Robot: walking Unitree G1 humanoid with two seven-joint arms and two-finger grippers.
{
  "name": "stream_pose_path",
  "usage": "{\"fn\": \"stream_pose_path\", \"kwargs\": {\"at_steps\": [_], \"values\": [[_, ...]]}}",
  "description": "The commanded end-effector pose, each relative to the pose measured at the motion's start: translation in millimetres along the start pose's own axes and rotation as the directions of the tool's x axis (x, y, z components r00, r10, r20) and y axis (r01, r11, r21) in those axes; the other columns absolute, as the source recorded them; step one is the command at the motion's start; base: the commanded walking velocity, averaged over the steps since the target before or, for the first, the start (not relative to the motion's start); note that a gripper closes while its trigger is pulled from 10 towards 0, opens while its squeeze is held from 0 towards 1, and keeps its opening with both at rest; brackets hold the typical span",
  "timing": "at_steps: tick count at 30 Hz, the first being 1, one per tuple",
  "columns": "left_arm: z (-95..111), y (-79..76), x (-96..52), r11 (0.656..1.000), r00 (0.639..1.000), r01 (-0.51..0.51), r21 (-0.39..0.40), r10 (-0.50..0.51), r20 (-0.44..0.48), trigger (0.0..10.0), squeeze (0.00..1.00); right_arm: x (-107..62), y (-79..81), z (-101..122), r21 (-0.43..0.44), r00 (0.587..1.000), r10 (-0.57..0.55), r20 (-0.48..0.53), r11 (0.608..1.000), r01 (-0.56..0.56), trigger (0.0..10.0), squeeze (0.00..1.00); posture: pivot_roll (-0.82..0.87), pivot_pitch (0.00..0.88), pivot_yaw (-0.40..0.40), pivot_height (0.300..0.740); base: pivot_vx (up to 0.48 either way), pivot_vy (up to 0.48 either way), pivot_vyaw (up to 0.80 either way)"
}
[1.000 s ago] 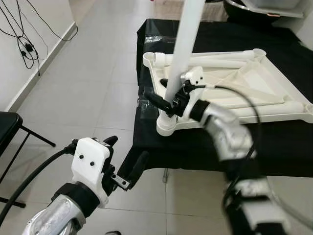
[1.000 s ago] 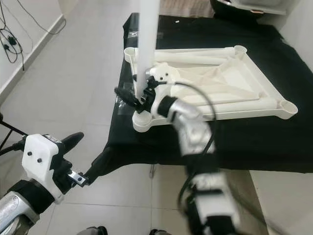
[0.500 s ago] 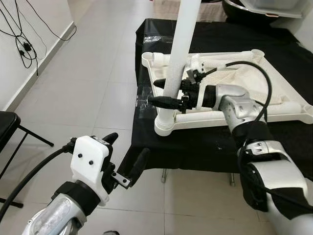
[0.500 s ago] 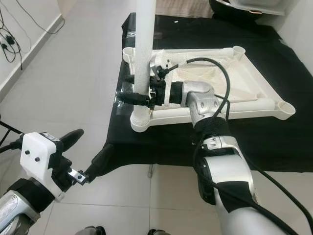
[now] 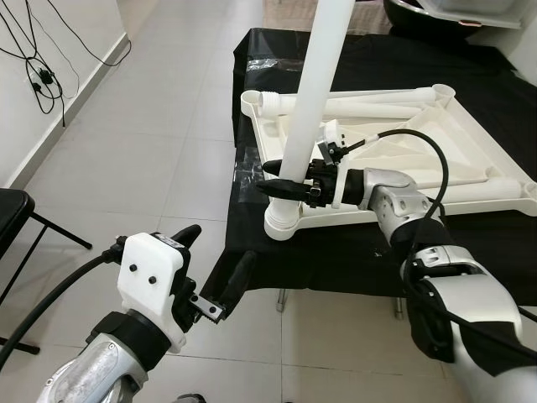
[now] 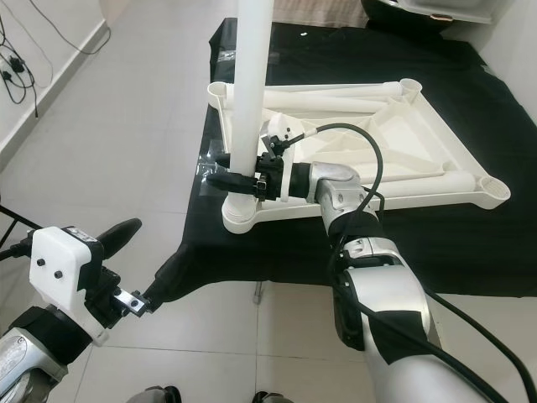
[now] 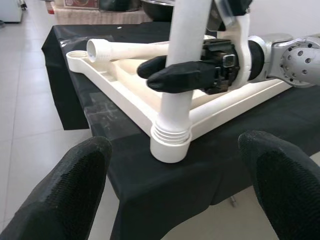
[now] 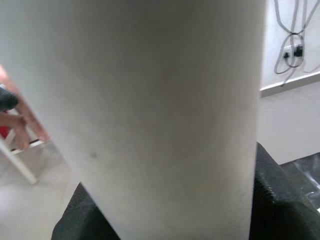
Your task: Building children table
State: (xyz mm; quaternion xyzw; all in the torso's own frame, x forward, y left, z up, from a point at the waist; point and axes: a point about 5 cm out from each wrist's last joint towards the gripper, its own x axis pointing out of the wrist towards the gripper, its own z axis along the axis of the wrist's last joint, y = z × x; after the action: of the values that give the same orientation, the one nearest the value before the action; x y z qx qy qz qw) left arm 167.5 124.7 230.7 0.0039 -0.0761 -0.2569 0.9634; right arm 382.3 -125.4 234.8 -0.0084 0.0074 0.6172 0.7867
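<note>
My right gripper (image 5: 281, 186) has slid lower on the leg (image 5: 312, 92) since a second ago and its arm now reaches in level from the tabletop side, fingers clamped round the leg just above the corner socket (image 5: 281, 225). The leg stands nearly upright in that socket, tilted a little toward the far side of the tabletop (image 5: 470, 159), and threads show where it meets the socket. The tabletop lies upside down on the black cloth (image 5: 352, 252), its socket corner right at the cloth's near-left edge, so there is little margin there before the drop to the tiled floor (image 5: 159, 143). A second leg (image 5: 352, 105) lies loose along the tabletop's far rail. My left gripper (image 5: 220, 270) hangs over the floor below and left of the socket, fingers spread wide and empty, with open room between it and the cloth. A dark chair (image 5: 17, 218) stands well left of the socket.
</note>
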Motion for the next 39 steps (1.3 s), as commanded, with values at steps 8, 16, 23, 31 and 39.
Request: {"fn": "stream_pose_path", "kwargs": {"at_steps": [8, 16, 23, 31, 39], "values": [[0, -0.9, -3.1, 1.0, 1.0, 0.011, 0.001, -0.011, -0.007, 10.0, 0.0, -20.7, -3.6, -19, 0.034, 0.993, -0.116, 0.01, 0.993, 0.116, 0.0, 0.0, 0.27, 0.226, -0.115, 0.74, 0.0, 0.0, 0.0], [0, 2.4, -3.9, 1.0, 1.0, 0.003, 0.007, -0.003, -0.016, 10.0, 0.0, 7.9, 71.7, -127, 0.081, 0.564, -0.792, -0.234, 0.562, 0.823, 0.0, 0.0, 0.28, 0.214, -0.099, 0.74, 0.0, 0.0, 0.0], [3, 4.5, -2.2, 1.0, 1.0, 0.0, 0.021, 0.001, -0.01, 10.0, 0.0, 41.9, 66.0, -100, 0.009, 0.636, -0.761, -0.124, 0.64, 0.768, 0.0, 0.0, 0.28, 0.205, -0.099, 0.74, 0.0, 0.0, 0.0], [3, 4.3, -2.5, 1.0, 1.0, 0.01, 0.021, -0.01, -0.017, 10.0, 0.0, 52.6, 57.8, -61, 0.084, 0.728, -0.685, 0.035, 0.728, 0.681, 10.0, 1.0, 0.26, 0.204, -0.087, 0.74, 0.0, 0.0, 0.0], [2, 2.3, -1.5, 1.0, 1.0, 0.018, 0.009, -0.018, -0.016, 10.0, 0.0, 48.4, 67.9, -21, -0.038, 0.95, -0.284, 0.129, 0.956, 0.291, 10.0, 1.0, 0.26, 0.215, -0.091, 0.74, 0.0, 0.0, 0.0]]}}
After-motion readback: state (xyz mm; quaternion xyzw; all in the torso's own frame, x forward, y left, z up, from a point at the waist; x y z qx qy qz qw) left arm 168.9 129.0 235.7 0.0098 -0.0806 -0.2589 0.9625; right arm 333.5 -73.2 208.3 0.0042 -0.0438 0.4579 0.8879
